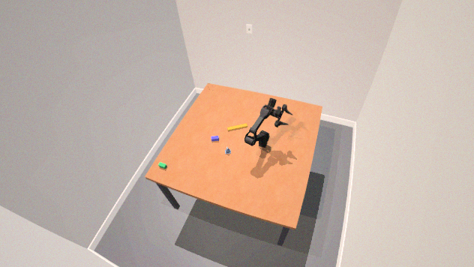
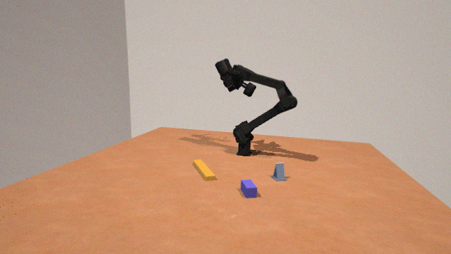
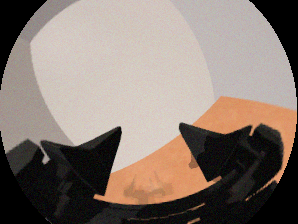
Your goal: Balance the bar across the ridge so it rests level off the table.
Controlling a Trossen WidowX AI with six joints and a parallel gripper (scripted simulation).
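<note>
Tool [image 1: 283, 113] [image 3: 150, 128] standing wide, pointing away from bar [image 1: 237, 127] [image 2: 204, 170]. Bar lying flat on surface [image 1: 225, 180] [image 2: 143, 207] [image 3: 250, 112], near ridge [image 1: 227, 151] [image 2: 280, 171], off its crest, long axis running roughly toward arm [image 1: 258, 124] [image 2: 265, 115], needing tool swung round.

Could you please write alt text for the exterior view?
A yellow bar lies flat on an orange-brown table, apart from a blue ridge standing to its right, with a purple block nearer the viewer. Behind them, a black robot arm is bent above the table, well away from the bar.
</note>
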